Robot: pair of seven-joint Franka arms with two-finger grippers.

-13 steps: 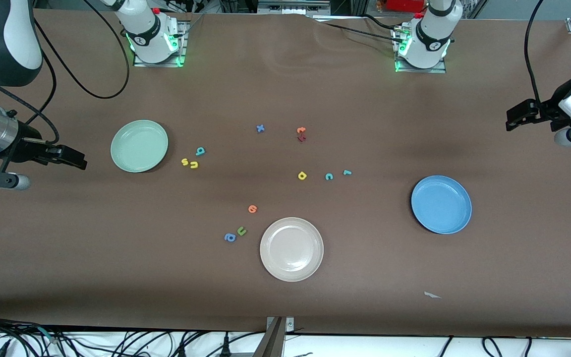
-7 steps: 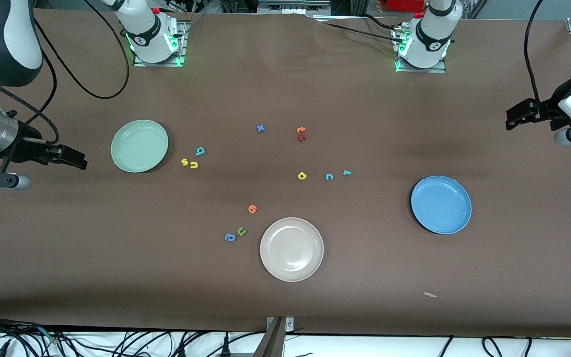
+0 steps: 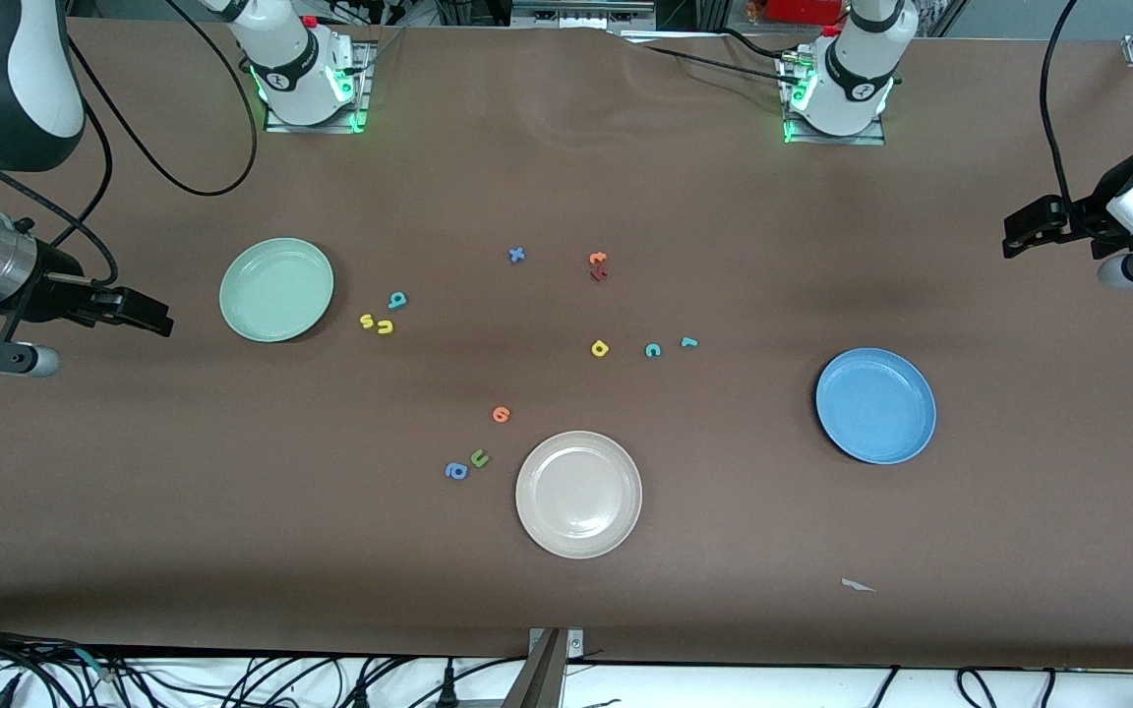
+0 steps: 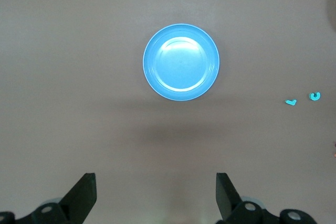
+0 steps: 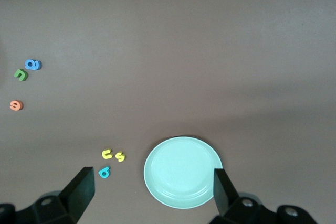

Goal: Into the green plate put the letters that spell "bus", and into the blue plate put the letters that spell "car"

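Mint-green, the green plate (image 3: 276, 290) lies toward the right arm's end of the table, bare inside; the right gripper (image 3: 139, 313) hangs just off that plate toward the table's edge, its jaws spread wide and holding nothing; in the right wrist view the plate sits between the two fingers, the right-hand one overlapping its edge; beside the plate, toward the middle, lie the teal b (image 3: 396, 300), the yellow s (image 3: 367, 320) and the yellow u (image 3: 385, 327), close together; farther along lie the yellow a (image 3: 599, 348), the teal c (image 3: 653, 350) and the teal r (image 3: 688, 342) in a row; the blue plate (image 3: 875, 405) lies toward the left arm's end, bare too; the left gripper (image 3: 1024, 236) hangs above the table near that end, jaws wide and holding nothing, well apart from the blue plate.
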